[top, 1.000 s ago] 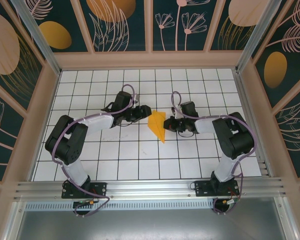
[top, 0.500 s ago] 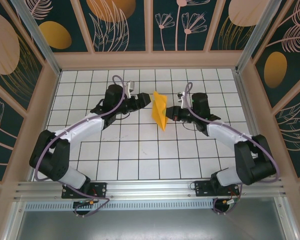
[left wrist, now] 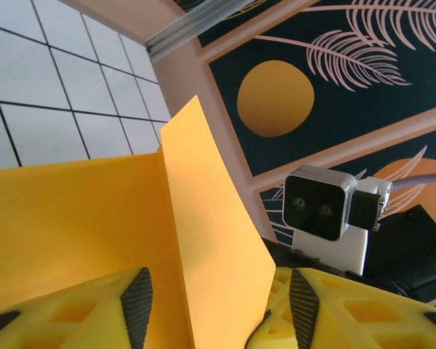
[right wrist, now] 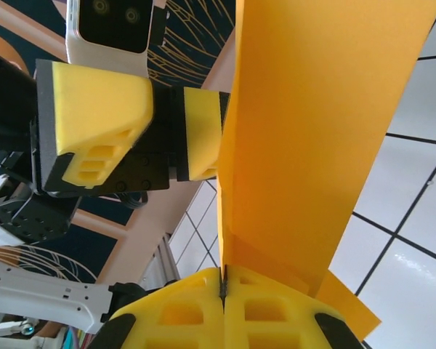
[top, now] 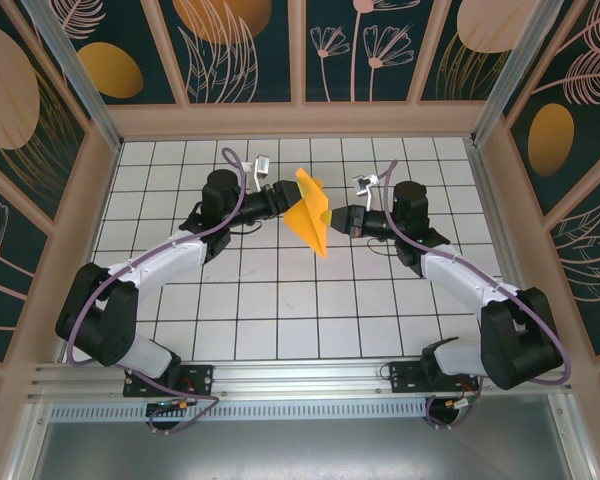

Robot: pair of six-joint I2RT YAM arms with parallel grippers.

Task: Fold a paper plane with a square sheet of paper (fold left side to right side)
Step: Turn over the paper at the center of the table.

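- White grid table (top: 280, 320) below, with both arms reaching out over its far half.
- Folded orange paper (top: 311, 214) up in the air above the far middle of the table, between the two grippers, pointed tip toward the near edge.
- Right gripper (right wrist: 224, 282) clamped tight on the paper's edge.
- Left gripper (left wrist: 218, 291) about half open, a paper flap standing between the fingers.

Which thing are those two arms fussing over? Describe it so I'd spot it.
Look at the white grid table, toward its far half, where the left claw and right claw nearly meet. Between them, lifted off the tiles, is the folded orange paper, the one bright, pointed sheet among black arms.
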